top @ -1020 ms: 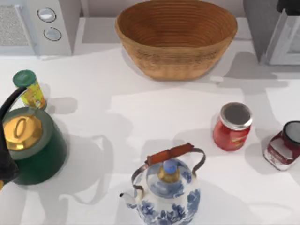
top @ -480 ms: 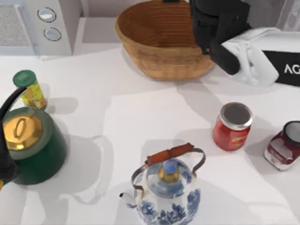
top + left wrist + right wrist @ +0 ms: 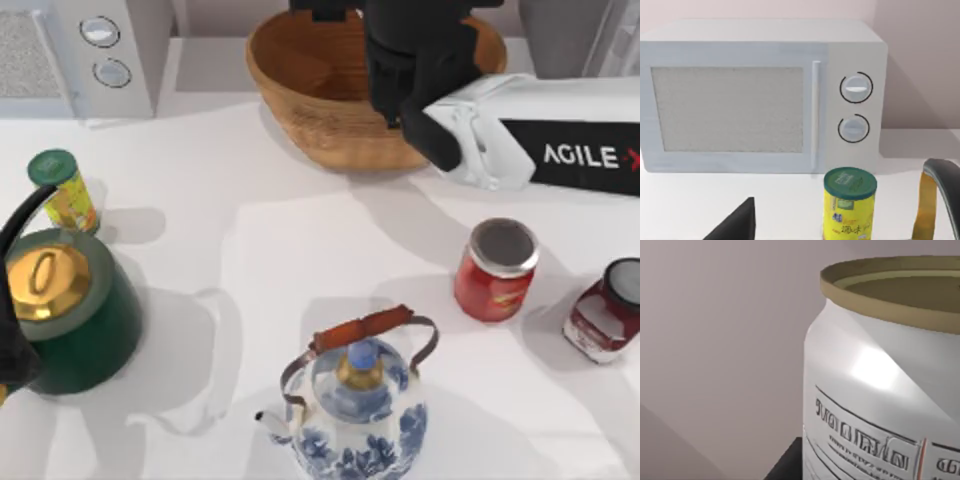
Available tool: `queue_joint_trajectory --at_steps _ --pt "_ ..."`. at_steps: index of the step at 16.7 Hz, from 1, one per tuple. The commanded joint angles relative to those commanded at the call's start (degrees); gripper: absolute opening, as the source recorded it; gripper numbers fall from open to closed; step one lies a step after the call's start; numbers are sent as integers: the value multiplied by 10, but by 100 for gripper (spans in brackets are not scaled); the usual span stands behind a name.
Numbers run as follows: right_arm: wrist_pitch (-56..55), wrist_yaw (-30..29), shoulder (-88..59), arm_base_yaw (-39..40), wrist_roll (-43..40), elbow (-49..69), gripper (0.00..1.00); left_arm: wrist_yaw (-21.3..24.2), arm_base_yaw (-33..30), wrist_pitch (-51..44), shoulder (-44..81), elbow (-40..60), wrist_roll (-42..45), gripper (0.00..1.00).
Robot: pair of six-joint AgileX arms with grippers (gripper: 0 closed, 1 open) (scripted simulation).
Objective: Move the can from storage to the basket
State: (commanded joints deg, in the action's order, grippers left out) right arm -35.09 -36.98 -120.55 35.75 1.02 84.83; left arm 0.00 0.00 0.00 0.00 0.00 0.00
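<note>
Upright, can (image 3: 880,390) above basket (image 3: 320,110).

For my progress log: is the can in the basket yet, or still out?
Cannot tell. The right gripper hangs over the basket, and the can sits close before the right wrist camera, but no view shows it resting inside.

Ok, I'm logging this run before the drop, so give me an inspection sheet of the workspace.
Surface: white table, shadowed in places.
Job's things: can close before the right wrist camera, silver, small print; basket at the back middle; storage at the back right.
Clutter: yellow tin, green kettle, blue-patterned teapot, red jar, dark red jar, microwave.
Grippers: right gripper over the basket; left arm parked at the left edge.
Cables: nothing seen.
Surroundings: plain wall.
</note>
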Motion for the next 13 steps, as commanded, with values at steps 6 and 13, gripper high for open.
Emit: queue_joint_trajectory --at_steps 6,13 --pt "3 12 -36 -13 0 38 0 0 0 0 0 0 0 100" --pt "3 16 -47 -16 -1 51 15 0 0 0 0 0 0 100"
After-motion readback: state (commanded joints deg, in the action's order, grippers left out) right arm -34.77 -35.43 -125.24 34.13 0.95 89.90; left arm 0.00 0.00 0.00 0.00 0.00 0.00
